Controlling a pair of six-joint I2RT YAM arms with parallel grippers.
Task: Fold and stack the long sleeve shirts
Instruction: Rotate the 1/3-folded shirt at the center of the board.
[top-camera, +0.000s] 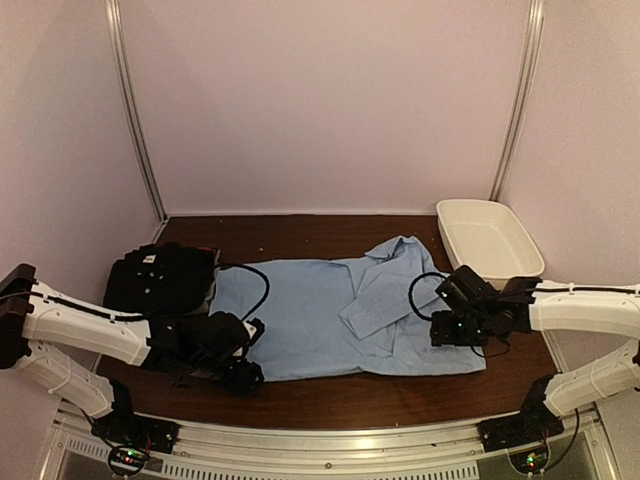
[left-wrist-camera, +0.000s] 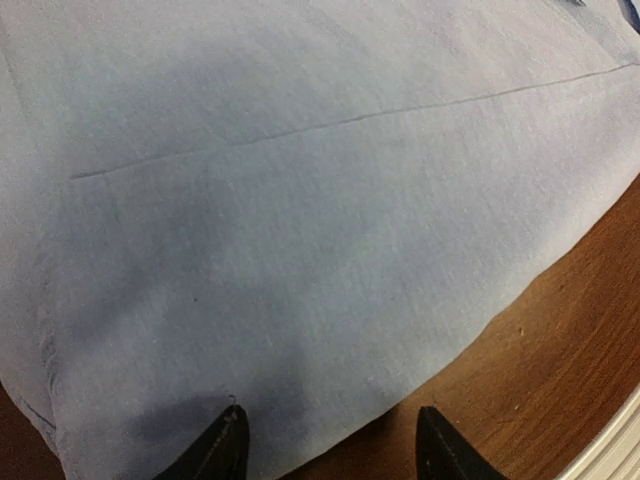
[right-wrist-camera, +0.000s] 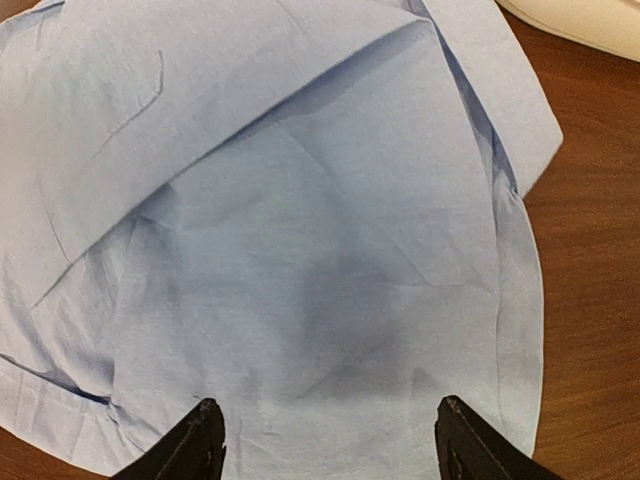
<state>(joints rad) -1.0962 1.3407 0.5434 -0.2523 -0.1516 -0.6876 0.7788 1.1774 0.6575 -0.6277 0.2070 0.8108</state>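
The light blue shirt (top-camera: 330, 315) lies spread across the brown table, a sleeve folded over its right part. The black shirt (top-camera: 160, 278) lies folded at the left, its white label showing. My left gripper (top-camera: 243, 377) is open and empty over the blue shirt's near left hem; the left wrist view shows its fingertips (left-wrist-camera: 225, 445) above the cloth (left-wrist-camera: 300, 200) and table edge. My right gripper (top-camera: 447, 330) is open and empty over the shirt's right end; the right wrist view shows its fingertips (right-wrist-camera: 200, 440) apart above the cloth (right-wrist-camera: 300, 250).
A white oval tub (top-camera: 488, 238) stands at the back right, also showing in the right wrist view (right-wrist-camera: 580, 20). Pale walls enclose the table on three sides. A metal rail (top-camera: 330, 440) runs along the near edge.
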